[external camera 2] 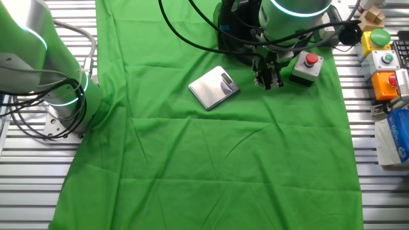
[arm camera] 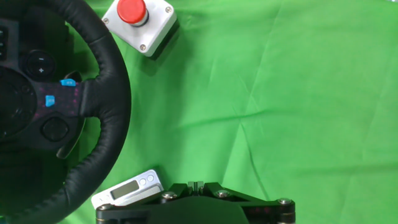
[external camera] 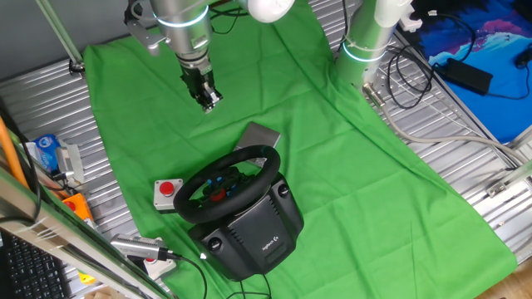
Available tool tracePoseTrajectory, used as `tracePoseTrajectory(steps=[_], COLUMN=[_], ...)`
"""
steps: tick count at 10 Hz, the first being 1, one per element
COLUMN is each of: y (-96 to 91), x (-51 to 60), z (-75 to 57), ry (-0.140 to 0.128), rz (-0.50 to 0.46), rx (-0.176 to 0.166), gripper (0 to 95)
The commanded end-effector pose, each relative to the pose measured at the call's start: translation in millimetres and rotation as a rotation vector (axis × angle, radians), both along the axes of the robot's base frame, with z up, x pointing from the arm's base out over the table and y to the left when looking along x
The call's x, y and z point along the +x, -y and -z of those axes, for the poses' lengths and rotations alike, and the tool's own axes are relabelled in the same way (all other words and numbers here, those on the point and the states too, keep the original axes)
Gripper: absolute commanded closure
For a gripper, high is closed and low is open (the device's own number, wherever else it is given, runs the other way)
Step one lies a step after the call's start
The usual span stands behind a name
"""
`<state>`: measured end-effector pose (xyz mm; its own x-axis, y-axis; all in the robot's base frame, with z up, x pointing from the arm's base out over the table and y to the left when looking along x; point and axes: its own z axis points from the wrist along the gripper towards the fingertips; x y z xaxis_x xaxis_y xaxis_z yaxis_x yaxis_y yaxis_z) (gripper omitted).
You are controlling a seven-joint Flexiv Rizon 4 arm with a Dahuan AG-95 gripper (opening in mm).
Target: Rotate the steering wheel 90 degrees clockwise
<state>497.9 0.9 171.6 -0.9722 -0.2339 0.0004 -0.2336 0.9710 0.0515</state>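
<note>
Hovering claw (external camera: 207,100), fully closed, sits well off steering wheel (external camera: 229,183); risk: descent clips digital scale (external camera: 262,135).

- Even, bright overhead light; all views sharp.
- Soft shadow hugs the small grey box with a red round button (arm camera: 141,23), ahead of the gripper (arm camera: 195,185).
- The silver digital scale (external camera 2: 214,87) beside it shows mild glare.
</note>
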Motion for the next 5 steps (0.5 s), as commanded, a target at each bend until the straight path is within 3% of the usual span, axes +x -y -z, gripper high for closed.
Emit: tracePoseTrajectory(steps=[1, 5], y=[0.4, 0.4], x=[-1.1, -1.1], z=[0.1, 0.1], ry=[0.001, -0.017], rz=[-0.014, -0.037], rx=[-0.001, 0.019], gripper=[95.0, 95.0])
